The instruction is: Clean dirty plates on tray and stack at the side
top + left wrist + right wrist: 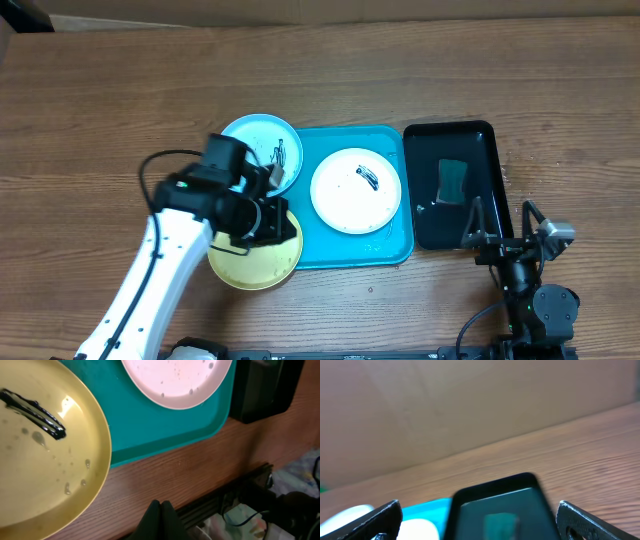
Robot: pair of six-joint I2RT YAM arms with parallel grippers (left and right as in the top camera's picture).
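The turquoise tray [385,245] lies mid-table with the white plate [356,190] on it, a dark smear near its top. A light blue plate [258,138] with dark scribbles overlaps the tray's upper left corner. The yellow-green plate [252,265] sits at the tray's lower left corner, partly on the table. My left gripper [275,220] hovers over that plate's upper edge. In the left wrist view its fingertips [161,506] are pressed together with nothing between them, the smeared yellow-green plate [45,455] off to the left. My right gripper [500,222] stands open near the front edge.
A narrow black tray [485,150] holding a green sponge [452,180] lies right of the turquoise tray; the right wrist view looks across it [495,495]. The table's front edge with a dark rail [225,497] runs just below the left gripper.
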